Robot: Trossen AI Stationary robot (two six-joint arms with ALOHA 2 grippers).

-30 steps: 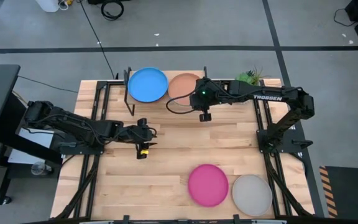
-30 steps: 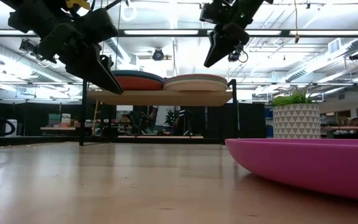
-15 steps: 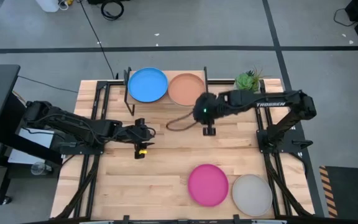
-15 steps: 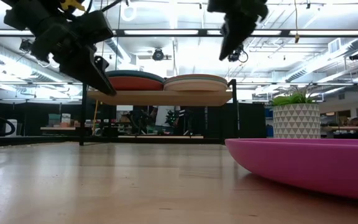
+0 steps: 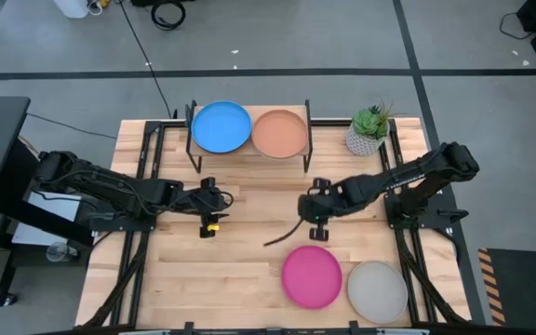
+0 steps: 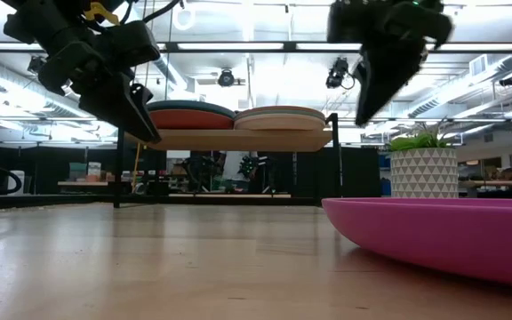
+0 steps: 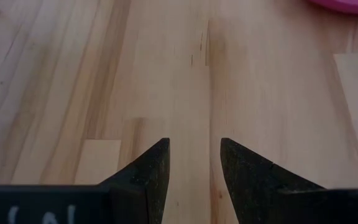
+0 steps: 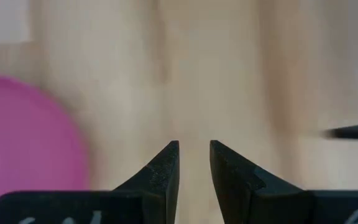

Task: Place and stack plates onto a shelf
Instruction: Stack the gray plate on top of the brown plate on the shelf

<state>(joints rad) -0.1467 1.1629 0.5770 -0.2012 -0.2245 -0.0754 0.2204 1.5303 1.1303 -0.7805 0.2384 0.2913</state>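
Note:
The shelf (image 5: 249, 154) stands at the table's far edge and bears two stacks, one topped by a blue plate (image 5: 221, 126), one by a peach plate (image 5: 279, 133). In the low view an orange plate (image 6: 192, 117) shows under the blue one. A pink plate (image 5: 311, 275) and a grey plate (image 5: 377, 290) lie flat on the table's near right. My right gripper (image 5: 318, 223) hovers open above the table, just beyond the pink plate (image 8: 23, 143). My left gripper (image 5: 214, 221) hovers open over the table's left middle, holding nothing (image 7: 193, 163).
A potted plant (image 5: 368, 128) in a white patterned pot stands right of the shelf. Black frame rails (image 5: 142, 186) run along the table's left and right sides. Bare wood lies between the shelf and the near plates.
My right gripper has moved from over the peach plate on the shelf toward the table's near edge and somewhat down, ending close to the pink plate. My left gripper has stayed about where it was. No plate has moved.

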